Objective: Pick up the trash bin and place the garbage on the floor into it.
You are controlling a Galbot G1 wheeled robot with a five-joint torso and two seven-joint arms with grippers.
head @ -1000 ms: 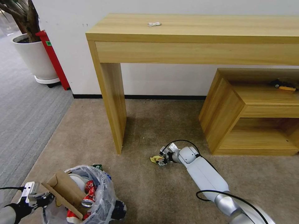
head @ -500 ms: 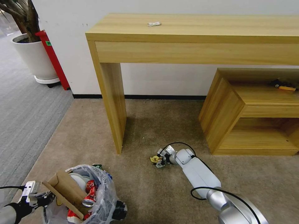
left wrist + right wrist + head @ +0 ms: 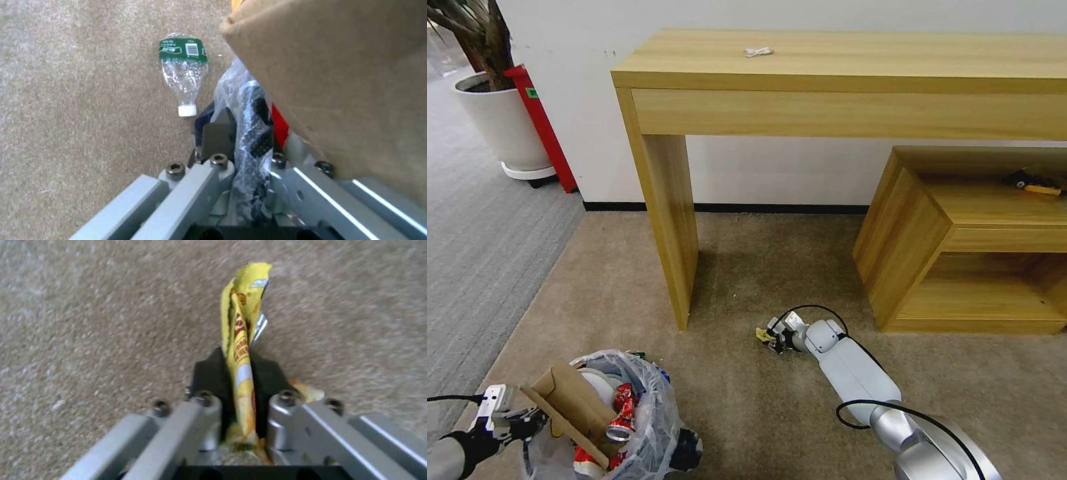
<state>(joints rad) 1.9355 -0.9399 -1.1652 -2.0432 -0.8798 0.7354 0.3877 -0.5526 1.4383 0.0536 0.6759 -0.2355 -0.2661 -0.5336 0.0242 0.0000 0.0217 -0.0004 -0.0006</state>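
On the left, our left claw (image 3: 527, 421) is clamped on the rim and clear liner of the trash bin (image 3: 627, 427), low at our left side on the beige floor (image 3: 747, 413). We judge the task well along: the bin is already heaped with a cardboard piece (image 3: 570, 403), crushed red cans (image 3: 620, 407) and other litter. Just beyond the bin, the left wrist view shows a clear bottle (image 3: 183, 71) with a green label lying on the carpet, not yet collected.

Toward the middle, our right claw (image 3: 774, 335) is down at the floor near the worktop leg (image 3: 670, 240), its jaws pinched narrowly on a yellow wrapper (image 3: 242, 336), which stands folded between them. That piece has yet to reach the bin.

The bin's dark body is mostly hidden by the liner, and its base is cut off at the frame's edge. We cannot tell whether the wrapper has left the carpet.
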